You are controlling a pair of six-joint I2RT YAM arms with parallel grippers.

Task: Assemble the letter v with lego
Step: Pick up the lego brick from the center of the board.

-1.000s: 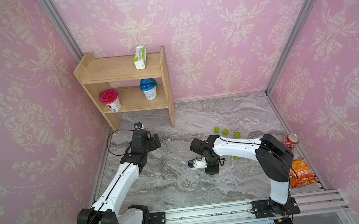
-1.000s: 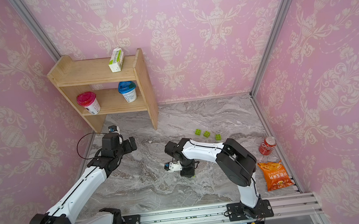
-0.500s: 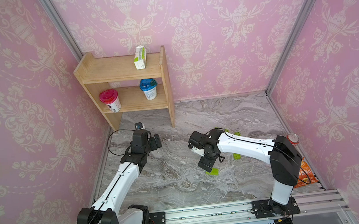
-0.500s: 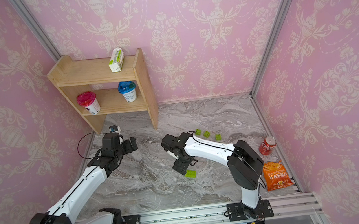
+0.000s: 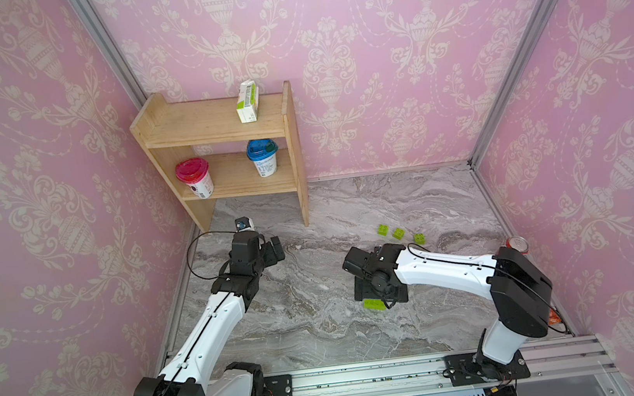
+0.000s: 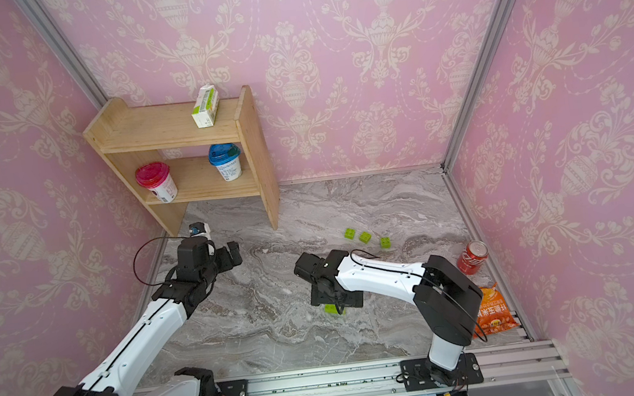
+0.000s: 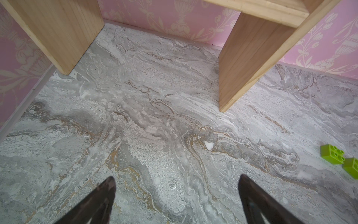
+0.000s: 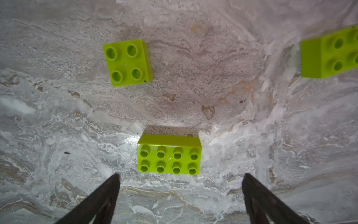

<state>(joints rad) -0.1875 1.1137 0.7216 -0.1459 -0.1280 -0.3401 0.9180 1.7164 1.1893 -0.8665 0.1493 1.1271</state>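
loose green bricks, both claws empty and wide open

top views: in both top views a grey marbled table (image 5: pixel 322 328) sits inside pink walls. the right claw (image 5: pixel 380 295) hangs low over a long brick (image 5: pixel 374 304) lying flat near the table's middle. three square bricks (image 5: pixel 398 233) lie in a loose row further back. the left claw (image 5: pixel 273 250) hovers near a wooden shelf (image 5: pixel 218 129), well apart from every brick. no v shape exists yet (nothing looks joined).

left wrist view: the left claw's jaws stand wide apart with only bare table between them; two of the square bricks are partly in sight.

right wrist view: the right claw's jaws are spread wide and grip nothing. the long brick lies studs up just beyond the fingertips (image 8: pixel 113 180), with another square brick (image 8: pixel 127 62) further off.

likely risks: pressing a square brick onto the unheld long brick could slide it across the smooth table or seat it crooked; a wide claw coming down might knock a neighbour away.
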